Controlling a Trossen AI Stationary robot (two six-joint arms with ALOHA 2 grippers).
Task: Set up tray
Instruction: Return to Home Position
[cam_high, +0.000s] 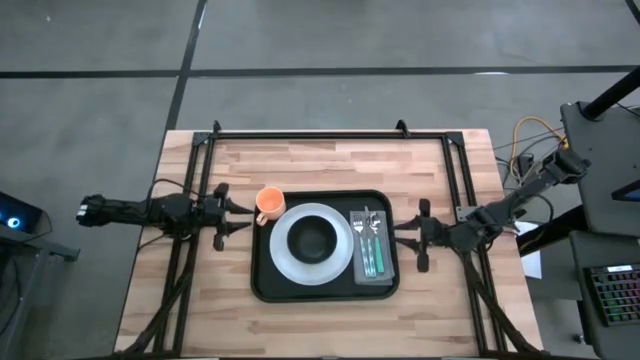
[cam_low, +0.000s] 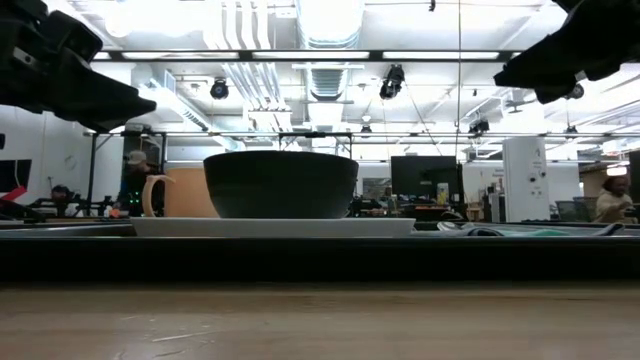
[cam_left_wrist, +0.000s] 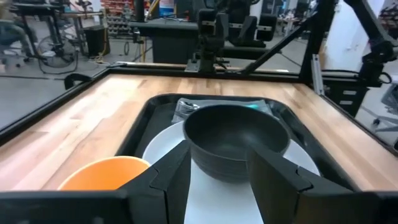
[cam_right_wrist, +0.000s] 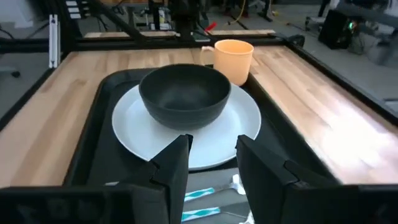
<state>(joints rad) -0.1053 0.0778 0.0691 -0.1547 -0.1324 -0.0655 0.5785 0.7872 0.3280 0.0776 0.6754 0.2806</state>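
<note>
The black tray lies in the middle of the wooden table. On it sits a white plate with a dark bowl on it, seen also in the low view as bowl. A grey napkin with teal-handled cutlery lies in the tray's right part. An orange cup stands at the tray's far left corner. My left gripper hovers open at the tray's left edge, beside the cup. My right gripper hovers open at the tray's right edge, near the napkin.
A black metal frame runs along the table's far edge and down both sides. Bare wood lies between the tray and the far edge, and in front of the tray. In the low view both grippers, left and right, hang well above the table.
</note>
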